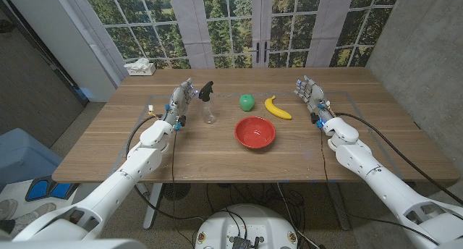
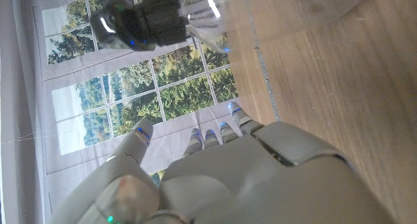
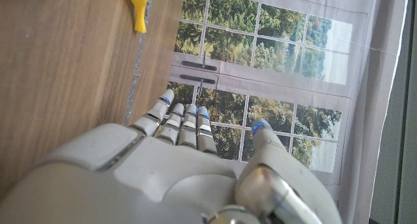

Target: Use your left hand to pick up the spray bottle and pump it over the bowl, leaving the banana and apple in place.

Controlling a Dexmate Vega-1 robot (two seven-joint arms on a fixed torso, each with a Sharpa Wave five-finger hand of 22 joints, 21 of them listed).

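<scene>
A clear spray bottle (image 1: 209,103) with a black pump head stands upright on the wooden desk (image 1: 217,158), just beside the left robot hand (image 1: 181,100) on its inner side, its long axis vertical and the red bowl (image 1: 255,132) a short way beyond, toward the middle. The left robot hand, far nearer than the right robot hand (image 1: 310,94), waits with fingers apart and holding nothing, the bottle not yet gripped. The green apple (image 1: 247,102) and banana (image 1: 276,108) lie behind the bowl; the right robot hand also stands empty, fingers extended.

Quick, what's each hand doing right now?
Left hand: open, holding nothing, beside the spray bottle.
Right hand: open, holding nothing.
</scene>
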